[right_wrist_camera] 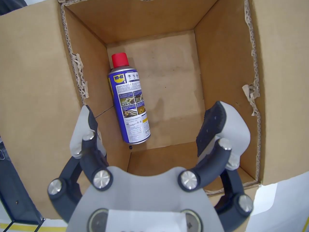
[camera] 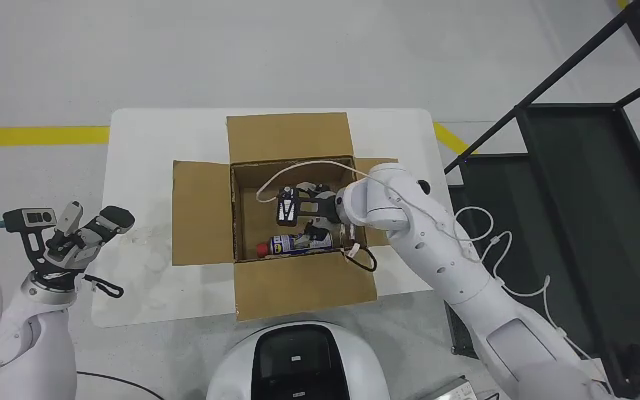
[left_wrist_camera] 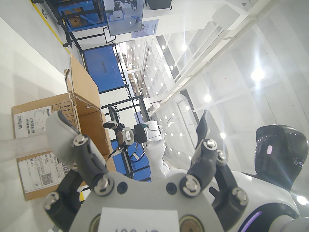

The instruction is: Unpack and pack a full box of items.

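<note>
An open cardboard box [camera: 291, 137] stands in the middle of the white table [camera: 160, 140], its flaps folded outward. A blue spray can with a red cap [right_wrist_camera: 129, 100] lies on the box floor along one wall, and it also shows near the box's front side in the top view as the spray can [camera: 285, 243]. My right gripper [right_wrist_camera: 149, 126] hangs open inside the box [right_wrist_camera: 224, 61] above the can, apart from it and holding nothing. My right gripper [camera: 300, 205] sits over the box's middle. My left gripper [camera: 92, 222] stays open and empty beyond the table's left edge, with its fingertips [left_wrist_camera: 60, 131] towards the box [left_wrist_camera: 43, 131].
A black metal frame and dark platform [camera: 560, 150] stand just right of the table. A yellow floor line [camera: 50, 135] runs beneath the back part of the table. The box's spread flaps [camera: 200, 212] cover part of the tabletop, with bare table at the left and back.
</note>
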`<state>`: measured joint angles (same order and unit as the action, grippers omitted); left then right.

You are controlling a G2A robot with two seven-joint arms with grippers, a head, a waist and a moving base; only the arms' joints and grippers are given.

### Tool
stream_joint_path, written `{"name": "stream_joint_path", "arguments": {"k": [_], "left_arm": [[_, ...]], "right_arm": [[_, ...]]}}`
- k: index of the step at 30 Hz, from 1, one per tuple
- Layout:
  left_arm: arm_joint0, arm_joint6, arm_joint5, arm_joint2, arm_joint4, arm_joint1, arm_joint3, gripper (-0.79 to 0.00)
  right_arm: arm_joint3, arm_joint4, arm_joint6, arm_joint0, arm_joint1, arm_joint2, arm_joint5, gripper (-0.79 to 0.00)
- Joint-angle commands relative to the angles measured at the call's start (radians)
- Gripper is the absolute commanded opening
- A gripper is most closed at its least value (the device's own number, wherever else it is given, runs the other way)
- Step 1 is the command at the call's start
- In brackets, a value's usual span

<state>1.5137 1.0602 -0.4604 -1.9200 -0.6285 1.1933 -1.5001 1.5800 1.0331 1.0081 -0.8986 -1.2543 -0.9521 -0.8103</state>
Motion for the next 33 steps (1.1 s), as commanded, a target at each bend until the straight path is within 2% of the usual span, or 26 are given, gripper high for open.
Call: {"name": "stream_joint_path", "arguments": {"k": [1, 6, 12, 23, 33], "left_arm": [[0.0, 0.0, 0.0, 0.0, 0.0, 0.0, 0.0, 0.0], [0.0, 0.0, 0.0, 0.0, 0.0, 0.0, 0.0, 0.0], [0.0, 0.0, 0.0, 0.0, 0.0, 0.0, 0.0, 0.0], [0.0, 0.0, 0.0, 0.0, 0.0, 0.0, 0.0, 0.0], [0.0, 0.0, 0.0, 0.0, 0.0, 0.0, 0.0, 0.0]], "right_arm": [[-0.002, 0.03, 0.006, -0.007, 0.001, 0.016, 0.005, 0.0], [-0.096, 0.064, 0.02, 0.056, -0.004, 0.094, 0.018, 0.0], [-0.231, 0.03, 0.003, 0.15, -0.026, 0.175, 0.002, 0.0], [-0.465, -0.025, 0.011, 0.273, -0.104, 0.351, 0.009, 0.0], [-0.604, -0.068, -0.013, 0.331, -0.158, 0.43, -0.006, 0.0]]}}
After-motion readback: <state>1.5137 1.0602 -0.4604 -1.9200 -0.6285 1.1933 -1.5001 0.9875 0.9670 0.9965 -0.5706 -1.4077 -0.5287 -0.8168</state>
